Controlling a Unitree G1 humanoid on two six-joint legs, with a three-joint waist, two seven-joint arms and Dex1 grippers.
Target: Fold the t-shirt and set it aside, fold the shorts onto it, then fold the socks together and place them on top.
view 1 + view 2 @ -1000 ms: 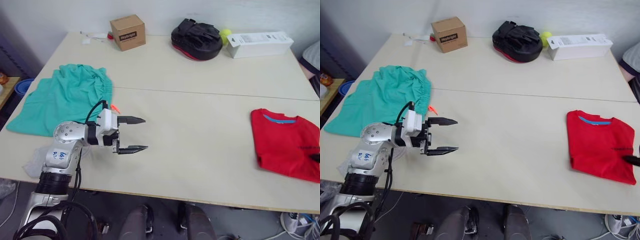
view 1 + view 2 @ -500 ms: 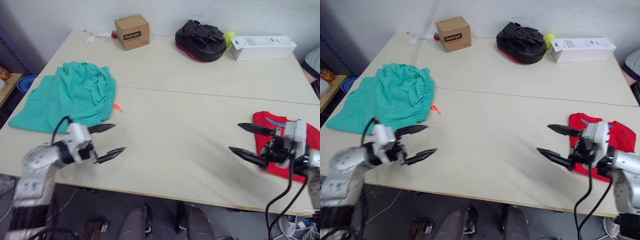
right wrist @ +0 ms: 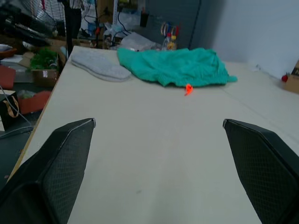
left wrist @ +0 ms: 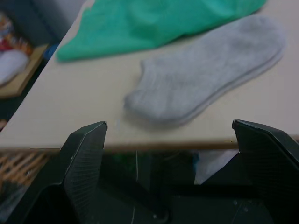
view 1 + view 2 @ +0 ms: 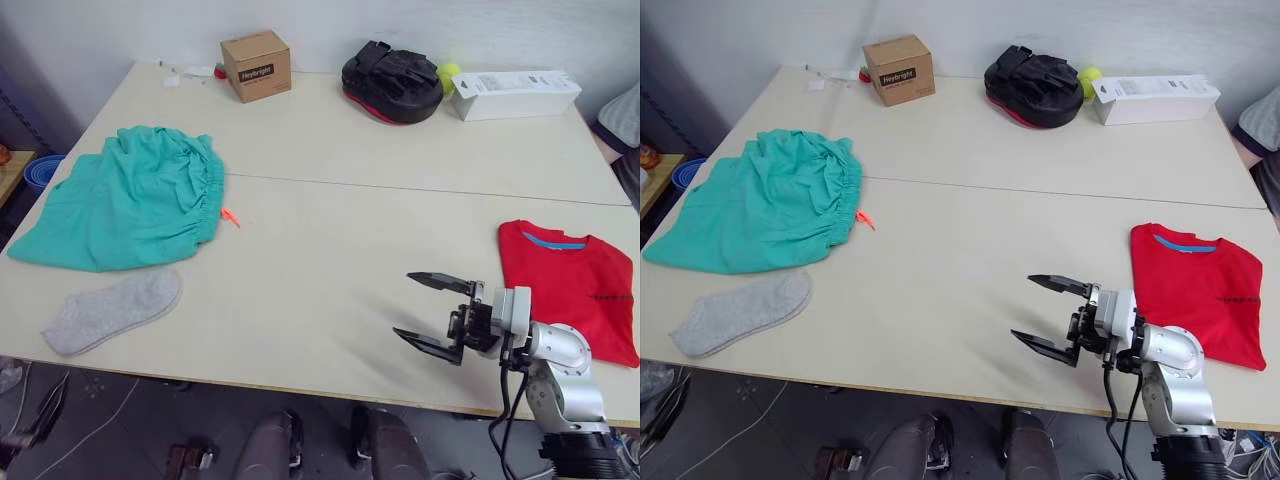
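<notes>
While the wide pale table [image 5: 330, 230] carries everything, the shorts [image 5: 130, 200] lie spread at its left side, with the orange drawstring [image 5: 230, 216] at their right edge. At the right side the t-shirt [image 5: 568, 283] lies folded and flat. Near the front left edge, just below the shorts, rest the socks [image 5: 110, 310]. Beside the t-shirt, over bare table, the right gripper [image 5: 432, 313] has its jaws wide apart and holds nothing. Off the table edge near the socks, the left gripper [image 4: 170, 154] also has its jaws wide apart.
</notes>
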